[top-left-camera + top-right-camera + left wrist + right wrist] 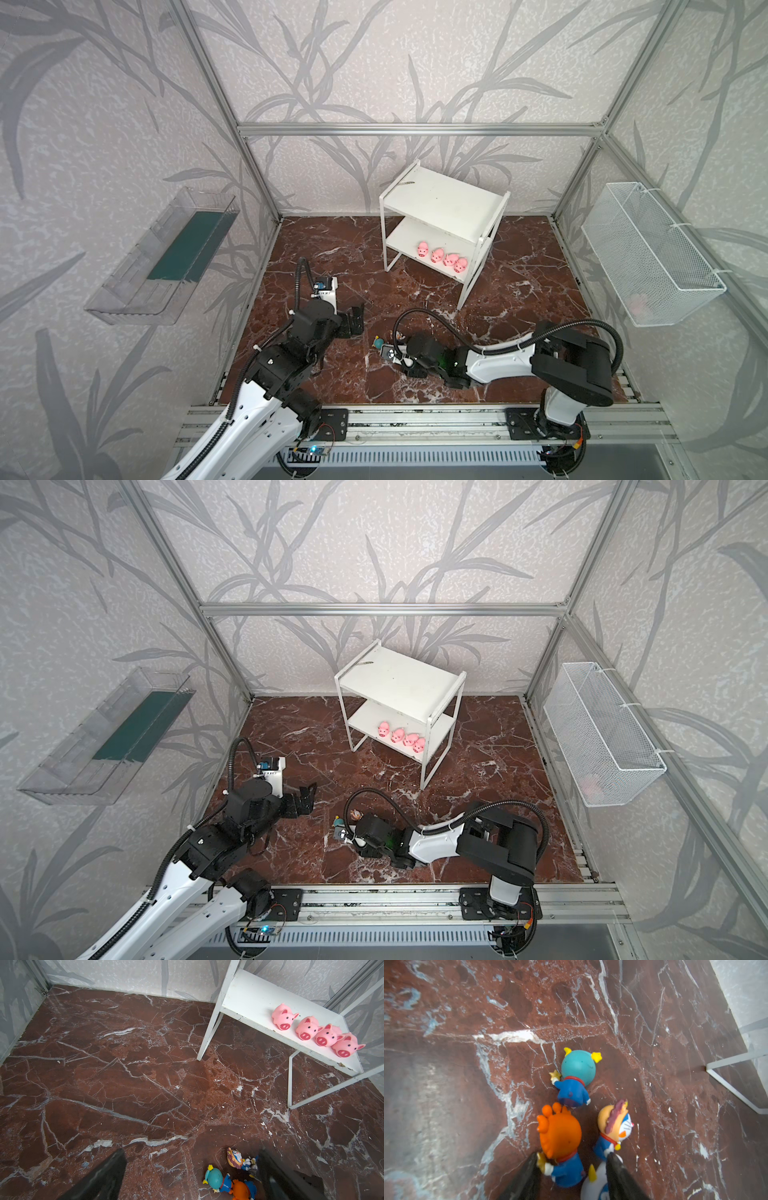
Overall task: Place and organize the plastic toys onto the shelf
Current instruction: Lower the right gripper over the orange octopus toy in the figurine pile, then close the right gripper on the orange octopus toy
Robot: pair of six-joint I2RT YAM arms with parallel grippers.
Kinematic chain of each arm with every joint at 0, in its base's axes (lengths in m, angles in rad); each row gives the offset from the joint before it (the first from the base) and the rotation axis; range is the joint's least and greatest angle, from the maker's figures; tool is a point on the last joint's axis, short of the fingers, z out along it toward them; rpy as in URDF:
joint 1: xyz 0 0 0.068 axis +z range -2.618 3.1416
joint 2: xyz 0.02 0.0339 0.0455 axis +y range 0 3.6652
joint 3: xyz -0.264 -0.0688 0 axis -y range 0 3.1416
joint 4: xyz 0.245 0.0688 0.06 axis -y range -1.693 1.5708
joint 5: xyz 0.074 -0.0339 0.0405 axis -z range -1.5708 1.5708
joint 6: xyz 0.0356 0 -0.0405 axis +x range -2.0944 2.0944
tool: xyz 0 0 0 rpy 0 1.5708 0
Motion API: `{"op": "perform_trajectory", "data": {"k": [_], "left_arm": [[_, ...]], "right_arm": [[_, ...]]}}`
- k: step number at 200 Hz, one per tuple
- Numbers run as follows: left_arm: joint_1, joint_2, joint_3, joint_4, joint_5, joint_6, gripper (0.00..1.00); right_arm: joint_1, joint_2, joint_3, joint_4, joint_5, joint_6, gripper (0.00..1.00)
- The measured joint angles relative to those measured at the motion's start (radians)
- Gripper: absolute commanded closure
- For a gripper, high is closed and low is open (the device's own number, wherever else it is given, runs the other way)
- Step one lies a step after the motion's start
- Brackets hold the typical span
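- The left gripper point(192, 1153) is hanging low over the marble tabletop point(104, 1064), jaws spread wide, grasping nothing;
- The right gripper point(573, 1154) is straddling the orange-headed figurine point(560, 1138) and the white-gold figurine point(593, 1186), jaws partly closed; whether it is clamping either cannot be told;
- The teal-headed figurine point(578, 1068) and the brown-maned figurine point(612, 1124) are resting just beside them;
- Four pink pigs point(307, 1028) are sitting in a row on the lower board of the shelf point(249, 1001).

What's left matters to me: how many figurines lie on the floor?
4, clustered on the floor: teal one, orange one, brown one, and white one, mostly out of frame.
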Motion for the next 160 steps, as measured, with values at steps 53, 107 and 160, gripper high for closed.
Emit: {"op": "perform_trajectory", "data": {"k": [53,107,160], "left_arm": [[0.0,-0.04,0.0,-0.006,-0.014,-0.004,0.01],[0.0,-0.034,0.036,-0.042,-0.013,0.007,0.01],[0.0,-0.016,0.087,-0.067,0.032,0.051,0.01]], "right_arm": [[0.002,0.048,0.051,-0.015,-0.002,-0.023,0.58],[0.002,0.064,0.069,-0.023,-0.016,-0.023,0.71],[-0.014,0.03,0.076,-0.076,-0.103,0.005,0.76]]}}
